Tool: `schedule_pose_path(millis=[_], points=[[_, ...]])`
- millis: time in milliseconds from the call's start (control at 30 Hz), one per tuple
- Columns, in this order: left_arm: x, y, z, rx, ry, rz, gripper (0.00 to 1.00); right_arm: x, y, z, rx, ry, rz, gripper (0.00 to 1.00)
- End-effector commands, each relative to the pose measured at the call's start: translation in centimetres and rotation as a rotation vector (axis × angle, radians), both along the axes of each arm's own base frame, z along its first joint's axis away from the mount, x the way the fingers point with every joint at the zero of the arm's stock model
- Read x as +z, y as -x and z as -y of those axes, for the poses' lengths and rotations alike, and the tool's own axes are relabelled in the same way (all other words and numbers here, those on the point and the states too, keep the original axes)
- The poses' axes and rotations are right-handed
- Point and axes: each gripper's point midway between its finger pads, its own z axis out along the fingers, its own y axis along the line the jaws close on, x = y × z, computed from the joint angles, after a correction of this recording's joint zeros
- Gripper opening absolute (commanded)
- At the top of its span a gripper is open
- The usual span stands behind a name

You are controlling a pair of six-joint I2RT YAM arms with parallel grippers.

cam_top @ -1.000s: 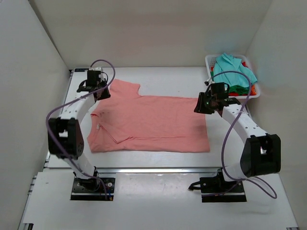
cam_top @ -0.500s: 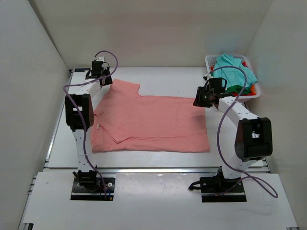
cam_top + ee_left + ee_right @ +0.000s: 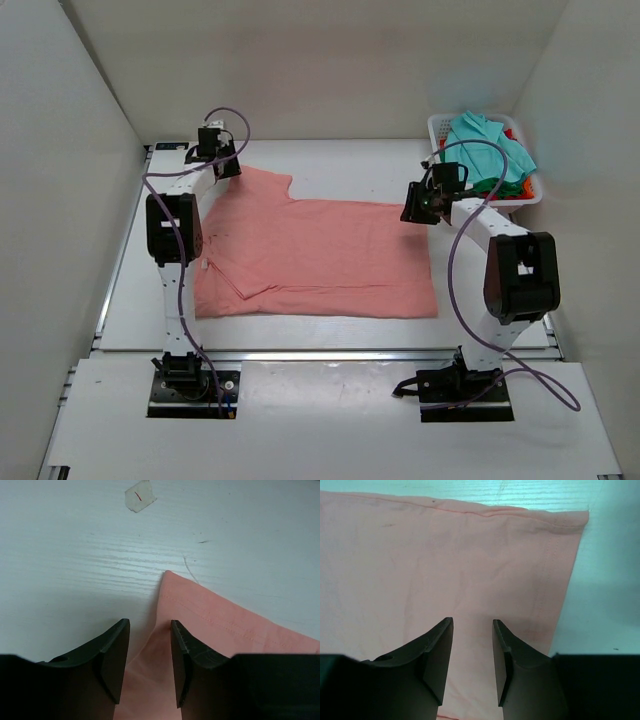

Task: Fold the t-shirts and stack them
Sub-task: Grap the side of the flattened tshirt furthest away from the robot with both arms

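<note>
A salmon-pink t-shirt (image 3: 320, 255) lies spread flat on the white table. My left gripper (image 3: 222, 163) is at its far left corner, low over the cloth. In the left wrist view the gripper (image 3: 150, 630) is open, with the pink cloth (image 3: 240, 625) rising a little between the jaws and the shirt's corner just ahead. My right gripper (image 3: 418, 207) is at the shirt's far right corner. In the right wrist view it (image 3: 472, 625) is open, with the pink shirt (image 3: 420, 555) flat beneath. A teal t-shirt (image 3: 485, 145) tops a pile in the basket, with red and green cloth under it.
The white plastic basket (image 3: 437, 128) stands at the back right, close behind the right gripper. White walls enclose the table on the left, back and right. A small piece of tape (image 3: 139, 496) lies on the table beyond the shirt's far left corner.
The left arm has stretched out and its gripper has moved back and right to the shirt's far left corner. The right gripper has shifted slightly back and left. The shirt lies as before.
</note>
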Motion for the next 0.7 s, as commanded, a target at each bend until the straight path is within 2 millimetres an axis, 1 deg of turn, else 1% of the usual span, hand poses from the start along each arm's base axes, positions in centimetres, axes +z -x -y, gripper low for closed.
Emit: schedule_pose_path(millis=[0,33,67,100,133,167,200,233,267,300,333,367,400,467,500,533,567,600,633,667], points=[[1.4,0.0,0.9,-0.014,0.036,0.017,0.5,2.2,-2.7,0.7,-0.027,0.017,0.101,0.35],[1.2,-0.2,0.7,-0.01,0.038,0.011,0.49,1.8,-3.0,0.6,-0.037,0.008,0.101,0.35],[1.8,-0.4,1.4,-0.035,0.047,0.014,0.47,2.1,-3.5,0.8,-0.05,0.003,0.106,0.35],[0.9,0.0,1.4,-0.039,0.039,-0.022,0.47,1.9,-3.9,0.9,-0.067,0.004,0.109,0.35],[1.3,-0.6,1.5,-0.043,0.039,-0.006,0.4,1.8,-4.3,1.1,-0.082,0.011,0.109,0.36],[1.7,-0.7,1.2,-0.051,0.039,-0.008,0.22,1.9,-4.7,0.9,-0.079,0.013,0.115,0.37],[1.8,-0.6,2.1,-0.071,0.042,-0.013,0.12,1.6,-5.0,1.2,-0.1,0.021,0.112,0.39],[1.8,-0.6,2.0,-0.076,0.037,-0.014,0.0,1.4,-5.3,1.4,-0.11,0.029,0.111,0.4],[2.5,-0.5,1.9,-0.065,0.045,-0.006,0.0,1.5,-5.8,1.6,-0.131,0.04,0.119,0.4],[2.1,-0.1,2.1,-0.068,0.059,-0.013,0.0,1.4,-6.1,1.8,-0.149,0.039,0.116,0.41],[3.1,0.0,2.0,-0.067,0.067,0.008,0.0,1.0,-6.2,2.3,-0.171,0.061,0.113,0.41],[3.9,0.4,2.0,-0.061,0.085,0.014,0.0,1.1,-6.5,2.6,-0.205,0.063,0.117,0.41],[3.2,0.9,2.0,-0.055,0.091,0.008,0.0,1.0,-6.8,2.8,-0.229,0.069,0.123,0.41],[3.6,2.1,1.5,-0.047,0.097,0.003,0.0,0.9,-7.2,3.6,-0.299,0.079,0.126,0.42],[4.7,2.2,1.4,-0.045,0.094,0.023,0.0,0.8,-7.3,3.9,-0.334,0.093,0.133,0.42],[3.9,2.7,1.2,-0.045,0.101,0.003,0.0,0.4,-7.2,3.9,-0.345,0.095,0.121,0.42],[4.6,2.9,1.2,-0.04,0.103,0.017,0.0,0.7,-7.5,4.1,-0.366,0.103,0.133,0.42],[3.9,3.3,1.0,-0.041,0.11,-0.002,0.0,0.2,-7.4,3.7,-0.369,0.102,0.124,0.42],[4.1,3.5,0.7,-0.031,0.107,-0.003,0.0,-0.1,-7.9,4.2,-0.39,0.106,0.117,0.45],[4.1,3.7,0.8,-0.034,0.107,-0.008,0.0,0.4,-8.2,4.2,-0.392,0.105,0.129,0.45]])
